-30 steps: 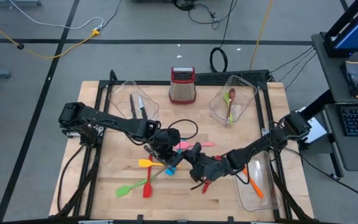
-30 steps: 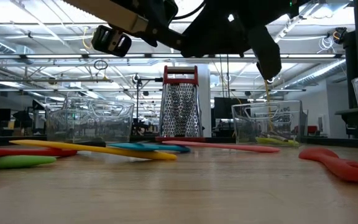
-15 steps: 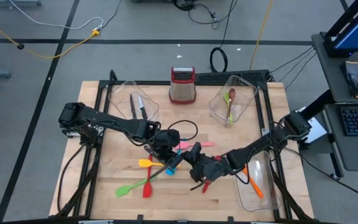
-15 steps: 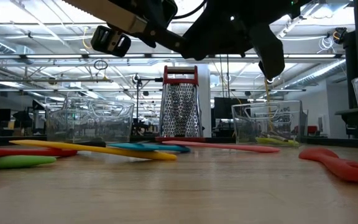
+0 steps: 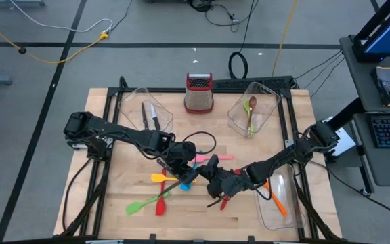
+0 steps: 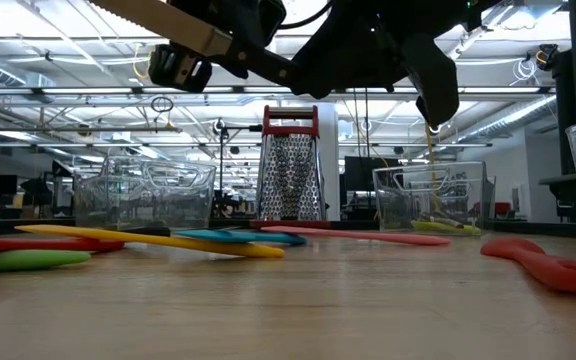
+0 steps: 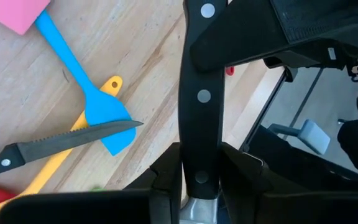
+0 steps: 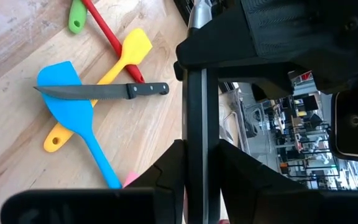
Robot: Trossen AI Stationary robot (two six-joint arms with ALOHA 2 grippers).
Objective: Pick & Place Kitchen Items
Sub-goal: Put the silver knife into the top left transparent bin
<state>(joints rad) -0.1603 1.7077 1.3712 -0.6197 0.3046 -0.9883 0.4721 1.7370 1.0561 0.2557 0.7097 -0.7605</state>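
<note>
The black-handled, riveted steel knife (image 7: 202, 112) hung in the air above the middle of the wooden worktop (image 5: 120, 190). It was caught between both sets of jaws at once. The left arm (image 5: 120, 135) had its jaws pressed on the handle's two narrow edges near the steel bolster. The right arm (image 5: 283, 159) had its jaws closed on the same handle, seen edge-on in its own wrist view. This looked like a hand-over, though which side was giving could not be told.

To do it well, the receiving jaws should be firmly clamped before the others let go. The giver should then back off straight along the handle so the knife does not twist.

Directly beneath the jaws a second, serrated black-handled knife (image 8: 98, 92) lay across the head of a blue spatula (image 8: 73, 118), beside a yellow spatula (image 8: 126, 53). Lowering there would risk knocking them.

Farther from the jaws, beyond the left arm, a clear plastic bin (image 5: 131, 102) held two knives, which was probably this knife's destination. A metal box grater with a red top (image 5: 199, 93) stood beside that bin.
</note>
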